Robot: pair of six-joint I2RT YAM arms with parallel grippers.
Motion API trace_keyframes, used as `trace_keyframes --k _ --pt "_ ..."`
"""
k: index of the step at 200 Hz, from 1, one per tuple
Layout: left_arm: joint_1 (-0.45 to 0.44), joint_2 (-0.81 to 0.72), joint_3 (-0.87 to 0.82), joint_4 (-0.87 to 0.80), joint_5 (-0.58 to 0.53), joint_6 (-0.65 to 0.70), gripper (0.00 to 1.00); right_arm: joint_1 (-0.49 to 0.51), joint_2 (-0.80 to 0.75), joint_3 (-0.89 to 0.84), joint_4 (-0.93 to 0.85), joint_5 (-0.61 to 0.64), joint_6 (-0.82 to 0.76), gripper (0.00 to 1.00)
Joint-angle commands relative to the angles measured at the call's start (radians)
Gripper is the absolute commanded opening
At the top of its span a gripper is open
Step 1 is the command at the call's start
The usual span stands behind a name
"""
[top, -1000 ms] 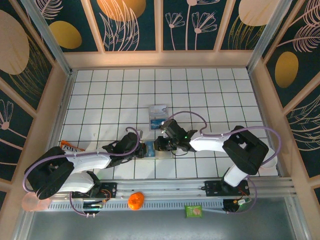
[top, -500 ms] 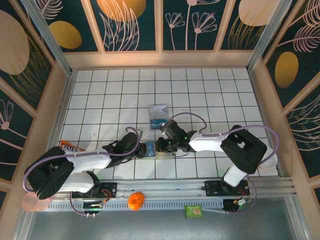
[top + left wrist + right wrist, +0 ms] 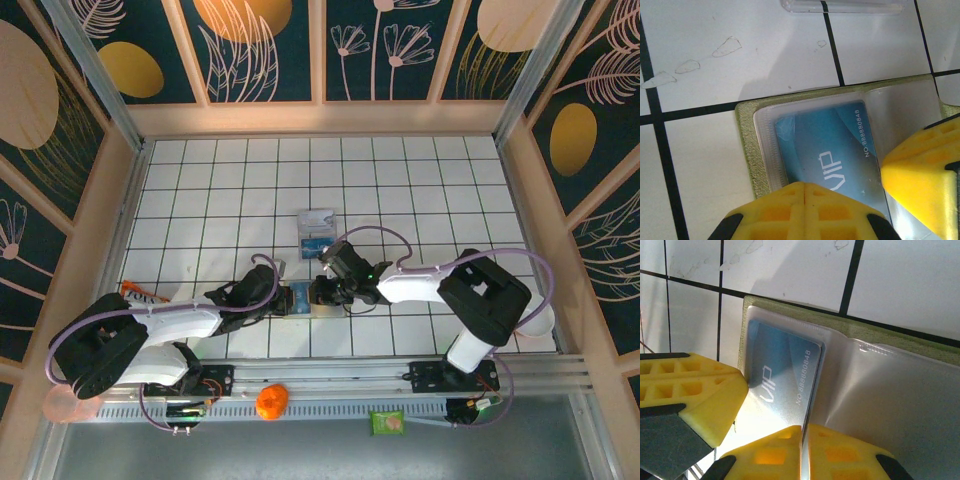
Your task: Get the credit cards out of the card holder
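1. Yellow-green at its rim, the card holder (image 3: 746, 150) lies open and flat on the white tiled table (image 3: 200, 200), close to the middle of the near edge, between the two grippers.
2. Its clear sleeve holds a blue card (image 3: 825, 150) marked VIP, tucked in almost fully.
3. Two freed cards, a pale card (image 3: 318, 218) and a second blue card (image 3: 315, 244), lie one behind the other beyond the holder, toward the table's middle.
4. Closed tight together, the fingers of the left gripper (image 3: 805, 197) rest tips-down on the sleeve at the card's end. I judge that they pin the holder.
5. Closed less tightly, the right gripper (image 3: 803, 437) has the card's long edge running into its seam, so it seems to pinch that edge.
6. Risks:
   - The sleeve film may be nipped along with the card, so a pull drags or folds the whole holder.
   - The thin grip may slip off the slick card.
   - If the left tips bear on the card itself, they clamp it in.
   - The grippers sit near enough to knock together.
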Motion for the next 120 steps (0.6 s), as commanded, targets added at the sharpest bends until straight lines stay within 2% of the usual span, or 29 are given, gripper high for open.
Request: trace_keyframes --k 1,38,91,120 --pt "0.005 0.017 -0.021 -0.007 0.022 -0.008 0.0 -0.003 0.021 0.002 0.014 -0.024 0.01 0.13" --pt "0.004 0.021 -0.021 0.002 0.031 -0.007 0.0 -0.001 0.023 0.001 0.026 -0.036 0.007 0.16" --pt "0.005 0.029 -0.019 0.011 0.045 -0.005 0.0 -0.001 0.05 0.01 0.025 -0.042 0.011 0.14" --pt "0.005 0.025 -0.022 0.008 0.044 -0.004 0.0 -0.001 0.039 0.004 0.002 -0.011 0.022 0.06"
